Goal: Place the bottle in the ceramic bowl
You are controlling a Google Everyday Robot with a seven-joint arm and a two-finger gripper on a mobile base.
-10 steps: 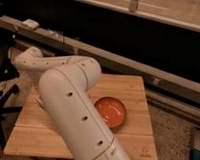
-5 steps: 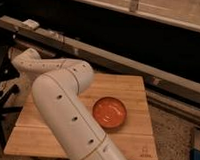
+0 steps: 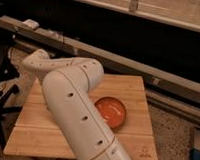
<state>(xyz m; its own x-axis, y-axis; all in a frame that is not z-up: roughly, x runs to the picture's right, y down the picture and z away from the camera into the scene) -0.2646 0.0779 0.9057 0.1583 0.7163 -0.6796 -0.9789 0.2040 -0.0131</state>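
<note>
**Bowl in view; bottle and gripper hidden**

Nearest: white arm (image 3: pixel 74 108), rising across the left half of the wooden table (image 3: pixel 133 133).
Middle: ceramic bowl (image 3: pixel 111 111), right of centre, with no bottle in it. There is bare board around it, and the table's right edge is near.
Farther: the arm's wrist end (image 3: pixel 36 62) over the far left corner. The gripper is concealed behind it, and its state cannot be told. The bottle is unseen, presumably there too, its long axis unknown. The bowl lies well to the right of that wrist.
Farthest: long rail (image 3: pixel 119 58).

The big white arm (image 3: pixel 72 111) shifts a little to the right, so less of the ceramic bowl (image 3: pixel 112 111) shows now. The gripper hides behind the arm, at the left.
</note>
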